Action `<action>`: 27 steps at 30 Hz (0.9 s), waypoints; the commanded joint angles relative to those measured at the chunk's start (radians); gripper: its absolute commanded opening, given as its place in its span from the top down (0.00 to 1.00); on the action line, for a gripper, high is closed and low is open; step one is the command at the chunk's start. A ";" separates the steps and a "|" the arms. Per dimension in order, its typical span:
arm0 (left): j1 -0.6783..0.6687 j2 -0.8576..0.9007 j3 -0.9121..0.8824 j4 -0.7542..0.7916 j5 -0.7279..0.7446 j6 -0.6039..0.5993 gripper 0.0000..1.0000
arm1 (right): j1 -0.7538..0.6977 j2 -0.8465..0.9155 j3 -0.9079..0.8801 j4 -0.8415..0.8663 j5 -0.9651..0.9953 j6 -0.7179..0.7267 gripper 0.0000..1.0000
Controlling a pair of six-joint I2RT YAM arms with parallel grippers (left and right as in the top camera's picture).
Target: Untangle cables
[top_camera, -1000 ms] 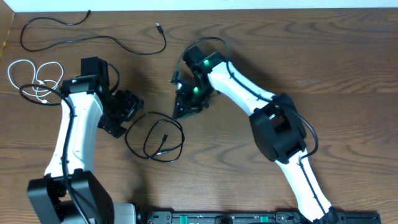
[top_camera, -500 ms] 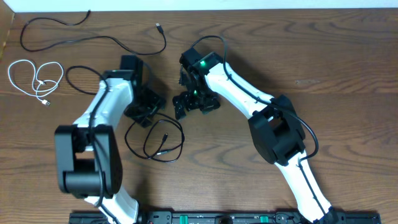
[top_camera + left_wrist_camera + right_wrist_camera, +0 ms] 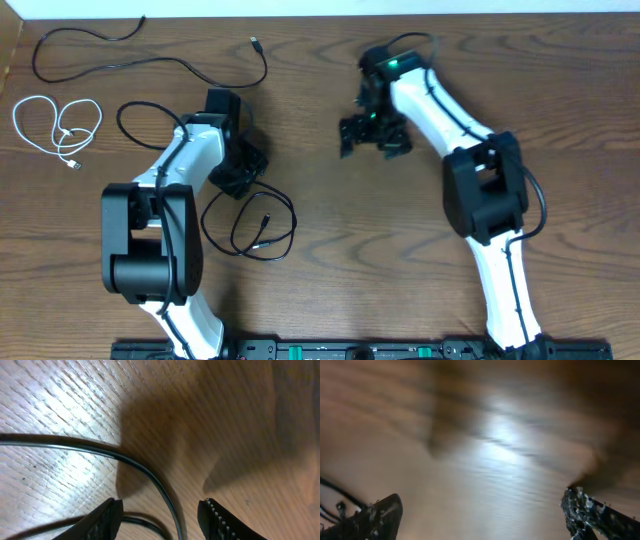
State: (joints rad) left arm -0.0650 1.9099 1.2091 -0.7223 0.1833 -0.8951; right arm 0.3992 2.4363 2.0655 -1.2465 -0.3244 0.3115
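Now the left gripper (image 3: 160, 511) straddles a black cable (image 3: 150, 472), jaws apart; the right gripper (image 3: 481, 509) gapes wide, empty

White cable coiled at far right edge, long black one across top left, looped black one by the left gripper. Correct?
No: the overhead view shows the white cable coiled at the far left edge. The long black one across top left and the looped black one by the left gripper are as stated.

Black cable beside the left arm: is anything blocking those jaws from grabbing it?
Nothing visible does. The looped black cable lies on the bare table and passes between the left jaws, which stand apart.
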 commanded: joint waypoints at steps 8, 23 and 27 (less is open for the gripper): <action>-0.068 0.066 -0.011 0.014 -0.148 -0.076 0.60 | 0.002 0.008 -0.005 -0.003 0.031 0.009 0.01; -0.064 0.115 -0.006 0.026 -0.033 0.021 0.92 | 0.008 0.008 -0.005 0.002 0.046 0.006 0.01; -0.061 0.032 -0.003 0.074 0.163 0.190 0.93 | 0.008 0.008 -0.005 0.002 0.046 0.006 0.01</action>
State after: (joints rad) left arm -0.1207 1.9533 1.2327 -0.6754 0.1566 -0.8635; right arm 0.4007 2.4363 2.0655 -1.2503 -0.2752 0.3115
